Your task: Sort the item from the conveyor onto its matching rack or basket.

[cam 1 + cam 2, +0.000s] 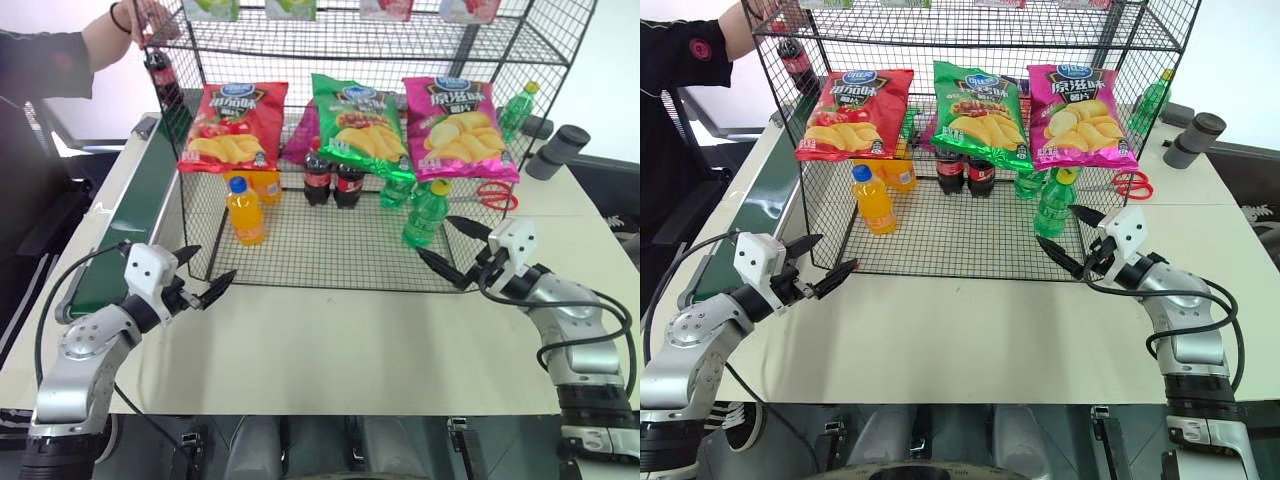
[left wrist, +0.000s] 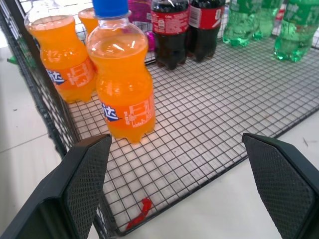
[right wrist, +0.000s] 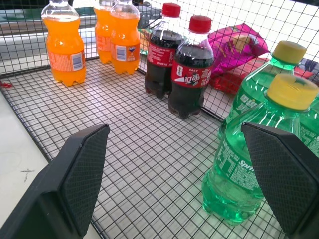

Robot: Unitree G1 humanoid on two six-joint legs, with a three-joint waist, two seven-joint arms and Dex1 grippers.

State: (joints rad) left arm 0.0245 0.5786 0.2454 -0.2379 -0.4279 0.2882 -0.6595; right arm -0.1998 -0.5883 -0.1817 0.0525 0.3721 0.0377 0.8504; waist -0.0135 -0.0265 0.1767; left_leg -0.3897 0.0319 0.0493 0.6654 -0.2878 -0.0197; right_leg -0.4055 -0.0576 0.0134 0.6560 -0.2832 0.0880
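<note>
- The cola bottle point(image 1: 160, 70) is in a person's hand point(image 1: 140, 18), held upright at the rack's far left corner above the conveyor point(image 1: 140, 205), well beyond the left hand point(image 1: 203, 274).
- The rack point(image 1: 330, 250) stands on the counter point(image 1: 340, 345) just ahead of both hands; chip bags point(image 1: 236, 125) hang across its front.
- The left hand hovers near the rack's front left corner, fingers spread apart and empty; an orange bottle point(image 2: 124, 84) stands on the grid floor right ahead of it.
- The right hand point(image 1: 447, 243) hovers at the front right corner, fingers also apart and holding nothing; a green bottle point(image 3: 254, 149) stands close before it, two colas point(image 3: 182, 67) farther in.
</note>
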